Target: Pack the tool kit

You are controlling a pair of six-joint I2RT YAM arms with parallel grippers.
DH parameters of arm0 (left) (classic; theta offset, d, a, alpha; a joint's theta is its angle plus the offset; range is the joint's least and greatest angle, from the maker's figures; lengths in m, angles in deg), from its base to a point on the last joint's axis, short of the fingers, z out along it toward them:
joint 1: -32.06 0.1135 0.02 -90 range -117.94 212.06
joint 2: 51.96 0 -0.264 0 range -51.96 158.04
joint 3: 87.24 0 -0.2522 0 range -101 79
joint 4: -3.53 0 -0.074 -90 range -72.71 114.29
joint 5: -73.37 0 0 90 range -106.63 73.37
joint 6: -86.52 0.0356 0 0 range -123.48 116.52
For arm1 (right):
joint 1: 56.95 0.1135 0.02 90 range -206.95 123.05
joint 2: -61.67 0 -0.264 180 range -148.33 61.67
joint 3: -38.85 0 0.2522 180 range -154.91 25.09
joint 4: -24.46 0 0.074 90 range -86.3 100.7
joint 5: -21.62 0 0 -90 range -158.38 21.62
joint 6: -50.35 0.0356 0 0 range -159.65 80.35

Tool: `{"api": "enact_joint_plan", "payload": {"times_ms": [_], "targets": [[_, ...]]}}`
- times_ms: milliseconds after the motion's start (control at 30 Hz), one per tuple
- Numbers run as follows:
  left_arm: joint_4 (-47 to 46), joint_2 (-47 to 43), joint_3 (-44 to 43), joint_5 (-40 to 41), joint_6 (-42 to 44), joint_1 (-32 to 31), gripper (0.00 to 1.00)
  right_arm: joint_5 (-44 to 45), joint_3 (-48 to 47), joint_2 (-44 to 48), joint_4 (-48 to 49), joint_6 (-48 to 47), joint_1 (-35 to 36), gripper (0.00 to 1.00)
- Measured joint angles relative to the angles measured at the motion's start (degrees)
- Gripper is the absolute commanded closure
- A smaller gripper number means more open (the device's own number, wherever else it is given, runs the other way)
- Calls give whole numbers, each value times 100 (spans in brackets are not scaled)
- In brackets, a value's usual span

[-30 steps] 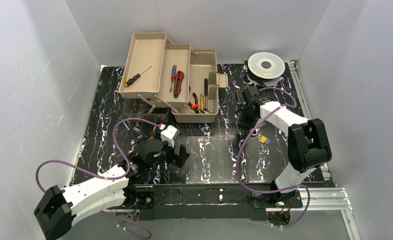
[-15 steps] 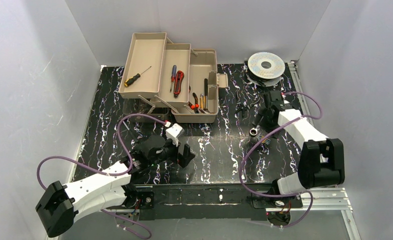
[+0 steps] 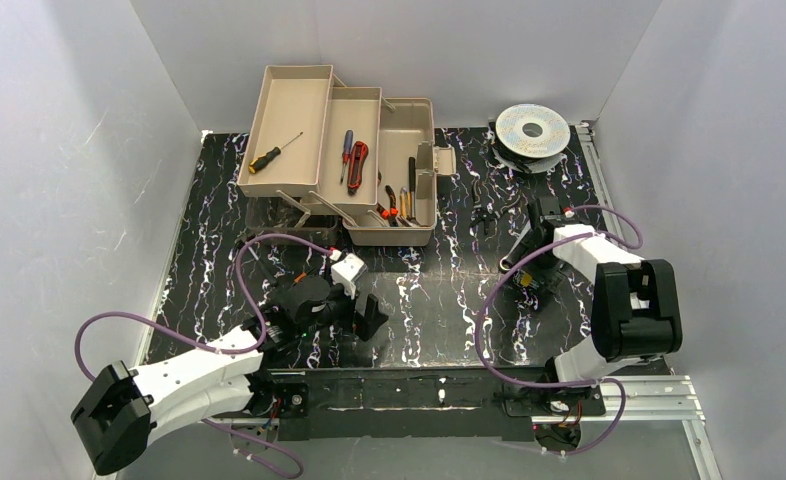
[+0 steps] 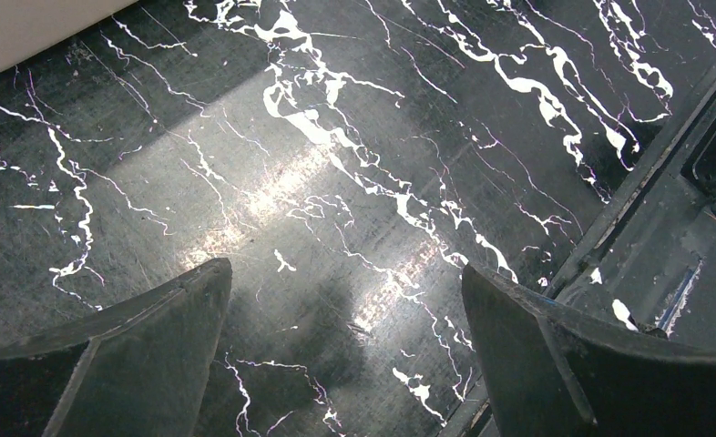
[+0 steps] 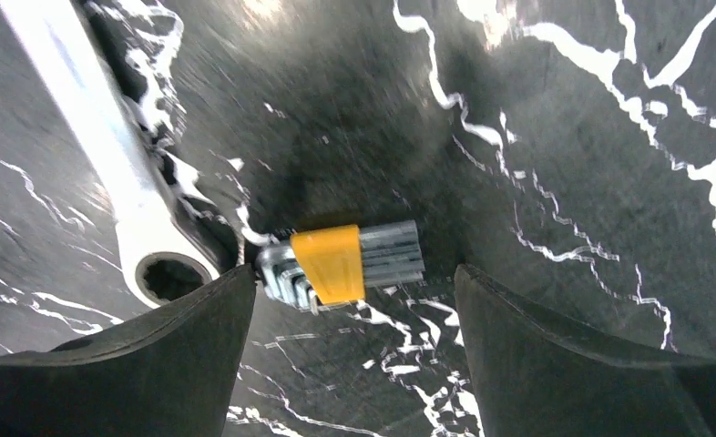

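Observation:
The beige toolbox (image 3: 409, 215) stands open at the back with its fold-out trays spread to the left. A screwdriver (image 3: 272, 153) lies in the far tray, and more hand tools (image 3: 353, 160) lie in the middle tray and the base. My right gripper (image 3: 537, 250) (image 5: 354, 364) hangs open just above the table. A yellow-clipped hex key set (image 5: 345, 264) (image 3: 526, 281) lies just ahead of its fingertips. A silver ring wrench (image 5: 99, 137) (image 3: 516, 248) lies beside the left finger. My left gripper (image 3: 366, 314) (image 4: 345, 346) is open over bare table.
Black pliers (image 3: 484, 214) lie on the table right of the toolbox. A round silver spool (image 3: 532, 130) sits at the back right corner. A corner of the toolbox (image 4: 26, 32) shows top left in the left wrist view. A metal rail (image 4: 646, 182) runs along the near edge.
My right gripper has opened. That arm pulled back toward the near right. The left arm shifted only slightly.

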Motion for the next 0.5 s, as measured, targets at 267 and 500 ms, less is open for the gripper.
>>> {"api": "enact_joint_plan", "payload": {"times_ms": [267,500], "targets": [[11,-70,0,4,0,0,2,142,-299,-313,28,2,0,14],[28,-103,0,7,2,0,2,210,-280,-304,55,72,0,23]]}}
